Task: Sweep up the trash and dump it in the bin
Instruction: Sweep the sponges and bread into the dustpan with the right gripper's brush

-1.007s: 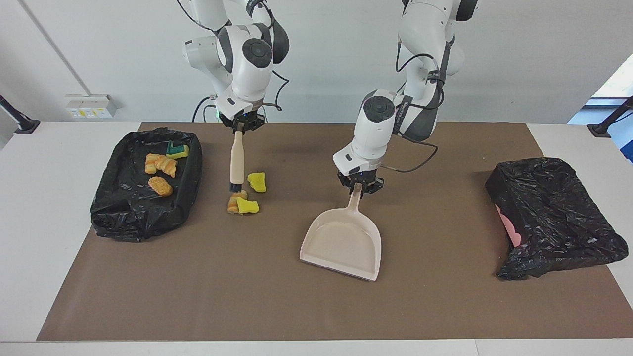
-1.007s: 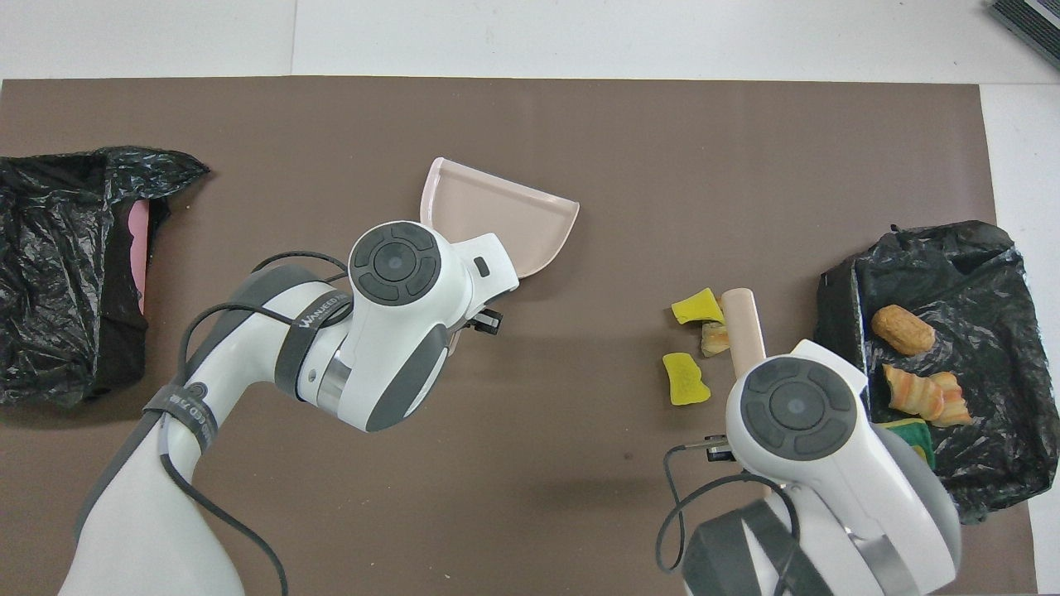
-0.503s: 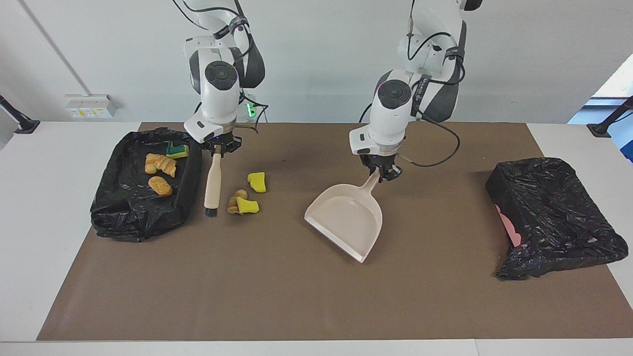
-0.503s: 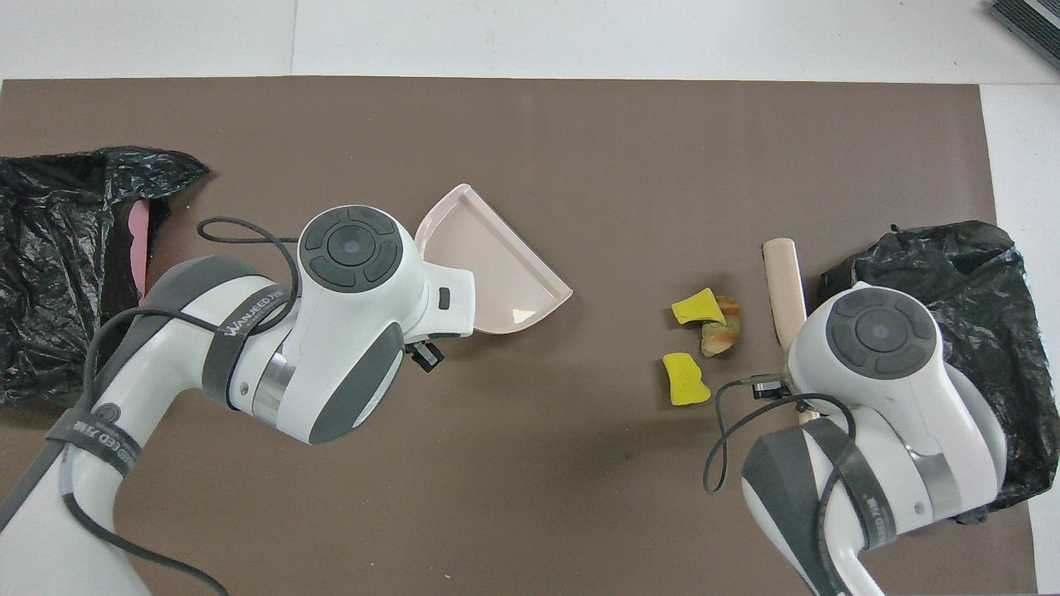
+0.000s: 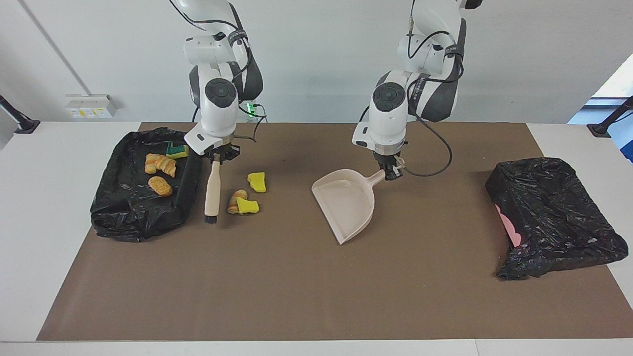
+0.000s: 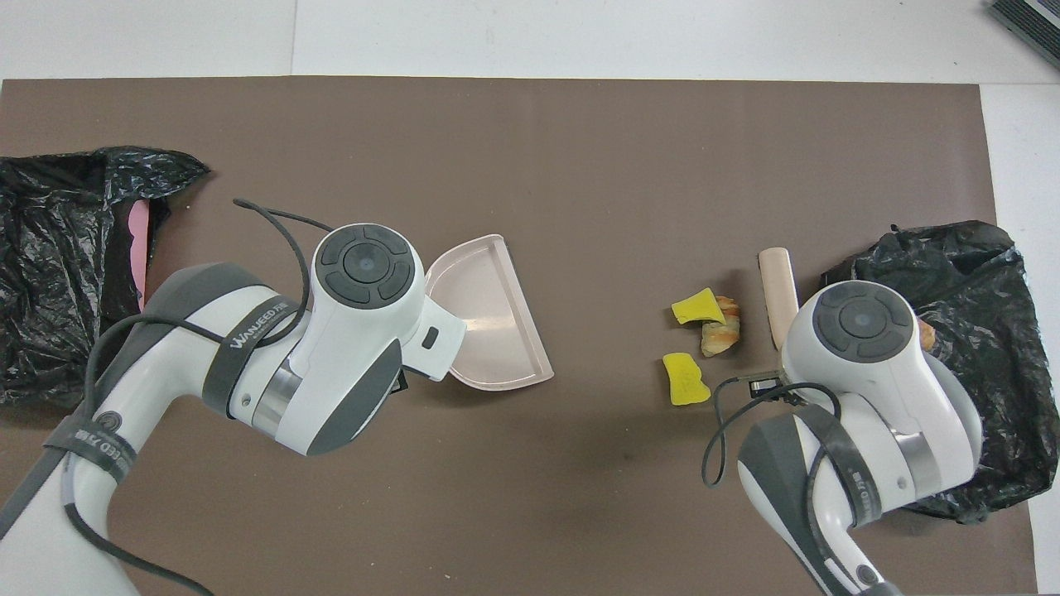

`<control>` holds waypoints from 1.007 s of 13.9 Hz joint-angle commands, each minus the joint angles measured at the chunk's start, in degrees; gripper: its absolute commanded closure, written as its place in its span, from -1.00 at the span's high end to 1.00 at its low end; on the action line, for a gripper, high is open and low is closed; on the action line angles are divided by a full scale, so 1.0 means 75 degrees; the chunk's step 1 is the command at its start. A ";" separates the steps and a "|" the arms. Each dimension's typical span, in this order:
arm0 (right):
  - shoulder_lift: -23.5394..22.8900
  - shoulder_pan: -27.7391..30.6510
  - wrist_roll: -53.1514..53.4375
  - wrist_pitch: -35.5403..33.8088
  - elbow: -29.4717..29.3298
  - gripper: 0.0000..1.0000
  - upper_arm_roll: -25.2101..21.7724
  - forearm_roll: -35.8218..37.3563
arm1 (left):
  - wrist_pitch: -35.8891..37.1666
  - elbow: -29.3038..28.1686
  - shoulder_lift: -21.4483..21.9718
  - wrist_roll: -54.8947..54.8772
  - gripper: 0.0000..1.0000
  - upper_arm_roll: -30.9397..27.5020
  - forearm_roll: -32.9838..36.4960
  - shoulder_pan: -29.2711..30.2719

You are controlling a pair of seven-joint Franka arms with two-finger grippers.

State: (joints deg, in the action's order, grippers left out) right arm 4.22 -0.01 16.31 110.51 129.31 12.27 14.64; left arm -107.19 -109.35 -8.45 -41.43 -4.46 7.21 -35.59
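Facing view, from one side to the other: you see the black-lined bin at the right arm's end of the table, with three bits of trash inside. Just beside it your right gripper pinches the brush, bristles down by three loose trash pieces on the brown mat. Your left gripper pinches the dustpan handle. A second black bag lies at the left arm's end.

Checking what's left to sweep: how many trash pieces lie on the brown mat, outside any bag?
3: a yellow sponge chunk, nearer the robots; another yellow chunk touching a striped pastry lump, both beside the brush. None seems hidden.
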 commanded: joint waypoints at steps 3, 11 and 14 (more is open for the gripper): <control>-0.0387 0.0060 -0.0018 0.0628 0.0138 -1.00 0.0110 -0.1105 | -0.0541 -0.1342 0.0891 -0.0512 -1.00 0.0056 0.0258 -0.0246; -0.1160 -0.1509 -0.0892 0.1505 0.0138 -1.00 0.0134 -0.4629 | -0.1104 -0.1954 0.0987 -0.0477 -1.00 0.0056 0.0270 -0.0493; -0.1255 -0.1580 -0.2056 0.1683 0.0009 -1.00 0.0134 -0.6472 | -0.1235 -0.2025 0.1009 -0.0465 -1.00 0.0068 0.0270 -0.0540</control>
State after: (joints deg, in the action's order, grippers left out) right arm -3.99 -12.17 5.80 122.32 130.46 13.15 -27.40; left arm -114.67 -122.35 -2.21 -44.56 -3.54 7.98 -38.49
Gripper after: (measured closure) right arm 0.736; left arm 0.678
